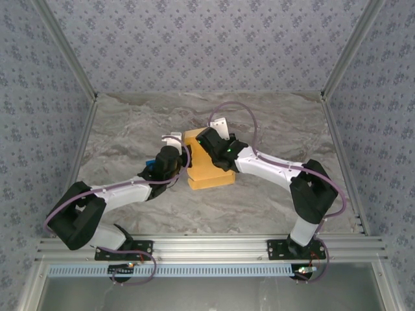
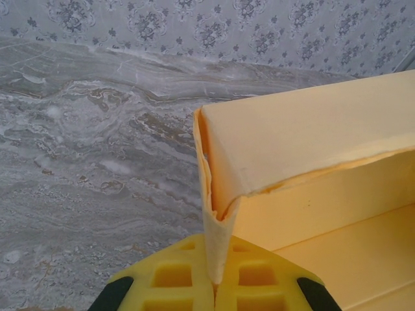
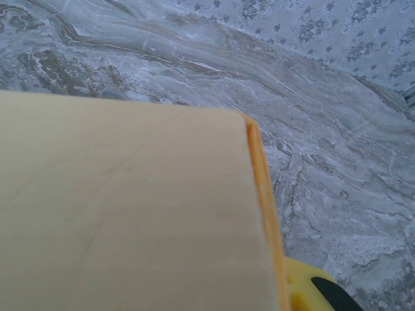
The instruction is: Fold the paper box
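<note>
On the left, I am watching my left gripper (image 2: 216,288) clenching a folded corner of the paper box (image 1: 209,172), which is sitting mid-table (image 1: 130,129) between the two arms. That seam is splaying into loose layers, so I am worrying that any pull will tear it or drag the box sideways. On the right, my right gripper (image 1: 209,137) is reaching over the box's far end, a broad panel blocking its wrist camera; I cannot tell whether those fingers are gripping. If they are slack, the panel may spring back.
</note>
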Robot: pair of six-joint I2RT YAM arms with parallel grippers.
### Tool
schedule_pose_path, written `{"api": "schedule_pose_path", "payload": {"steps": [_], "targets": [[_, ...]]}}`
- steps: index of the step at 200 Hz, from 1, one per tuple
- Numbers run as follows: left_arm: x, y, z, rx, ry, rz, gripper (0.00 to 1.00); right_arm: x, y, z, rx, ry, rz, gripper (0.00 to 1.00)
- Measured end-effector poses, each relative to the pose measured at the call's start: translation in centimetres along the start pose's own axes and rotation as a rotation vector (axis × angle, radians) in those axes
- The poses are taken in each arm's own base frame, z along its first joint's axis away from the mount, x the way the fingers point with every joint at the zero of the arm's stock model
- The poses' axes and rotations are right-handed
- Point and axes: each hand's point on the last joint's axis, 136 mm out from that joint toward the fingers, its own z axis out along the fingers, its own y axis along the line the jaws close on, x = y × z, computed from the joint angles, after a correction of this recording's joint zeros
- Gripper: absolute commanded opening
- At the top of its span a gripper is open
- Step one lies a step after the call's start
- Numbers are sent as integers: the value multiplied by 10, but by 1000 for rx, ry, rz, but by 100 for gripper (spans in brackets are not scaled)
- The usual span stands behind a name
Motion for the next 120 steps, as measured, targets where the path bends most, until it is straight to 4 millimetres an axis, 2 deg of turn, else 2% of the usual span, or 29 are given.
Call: {"api": "schedule_pose_path", "payload": {"steps": [58, 120], "targets": [[-1, 1, 1, -7, -5, 0, 0, 1, 1, 0, -9, 14, -5, 22], [2, 11, 2, -59, 0, 8, 0, 6, 10, 1, -112, 41, -34, 40]]}}
